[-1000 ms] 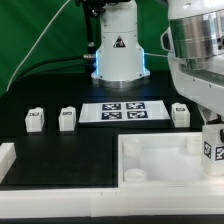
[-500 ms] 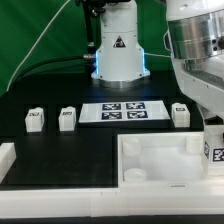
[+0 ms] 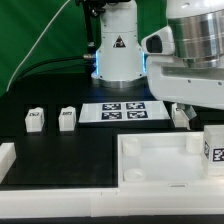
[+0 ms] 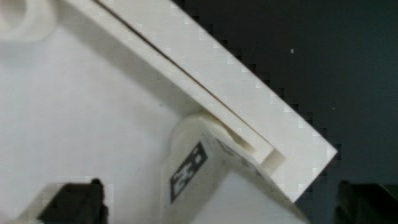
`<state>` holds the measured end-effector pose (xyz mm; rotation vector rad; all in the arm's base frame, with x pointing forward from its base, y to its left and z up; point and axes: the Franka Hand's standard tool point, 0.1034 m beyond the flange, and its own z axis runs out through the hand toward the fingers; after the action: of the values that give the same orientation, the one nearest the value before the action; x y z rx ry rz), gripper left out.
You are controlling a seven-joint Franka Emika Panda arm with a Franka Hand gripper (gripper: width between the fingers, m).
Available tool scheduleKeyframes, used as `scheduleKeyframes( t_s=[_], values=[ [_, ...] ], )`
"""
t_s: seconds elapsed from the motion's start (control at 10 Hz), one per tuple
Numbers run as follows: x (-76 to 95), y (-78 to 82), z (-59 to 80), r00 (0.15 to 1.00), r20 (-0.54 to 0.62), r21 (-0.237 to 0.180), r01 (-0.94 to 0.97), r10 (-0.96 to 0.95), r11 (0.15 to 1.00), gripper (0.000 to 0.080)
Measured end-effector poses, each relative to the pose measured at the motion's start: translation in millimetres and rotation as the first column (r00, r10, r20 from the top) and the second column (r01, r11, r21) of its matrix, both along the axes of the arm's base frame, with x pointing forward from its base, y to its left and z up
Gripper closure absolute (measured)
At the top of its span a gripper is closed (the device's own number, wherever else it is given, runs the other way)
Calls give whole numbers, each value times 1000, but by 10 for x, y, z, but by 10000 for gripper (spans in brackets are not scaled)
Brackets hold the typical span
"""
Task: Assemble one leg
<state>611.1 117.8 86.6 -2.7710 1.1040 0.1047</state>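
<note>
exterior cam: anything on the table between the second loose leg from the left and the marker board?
Nothing. In the exterior view only bare black table separates that leg from the marker board. The wrist view doesn't cover this stretch.

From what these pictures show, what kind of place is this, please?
Probably a robotics lab bench for assembly tests. A marker board with printed tags lies on a black table, small tagged legs wait beside it, and a green backdrop hangs behind the robot's base.
</note>
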Motion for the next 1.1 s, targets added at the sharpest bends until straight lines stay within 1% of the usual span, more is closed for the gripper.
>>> scheduleKeyframes(
  t_s=[0.1, 0.2, 0.4, 0.5, 0.6, 0.7, 0.8, 0.9, 1.0, 1.1],
  values=[
    [11, -5, -3, 986, 14, -25, -164, 164, 986, 150],
    [10, -3, -14, 958, 23, -42, -285, 286, 958, 150],
    [11, -17, -27, 882, 49, -50, -466, 468, 883, 150],
    [12, -18, -26, 849, 57, -54, -523, 525, 851, 150],
    [13, -26, -27, 785, 68, -63, -612, 615, 788, 150],
    [13, -28, -27, 748, 73, -67, -656, 659, 752, 150],
    [17, -51, -27, 655, 85, -79, -747, 751, 661, 150],
    [16, -48, -27, 676, 83, -76, -728, 732, 681, 150],
    [17, -50, -27, 676, 83, -76, -728, 732, 681, 150],
    [17, -50, -27, 676, 83, -76, -728, 732, 681, 270]
  ],
)
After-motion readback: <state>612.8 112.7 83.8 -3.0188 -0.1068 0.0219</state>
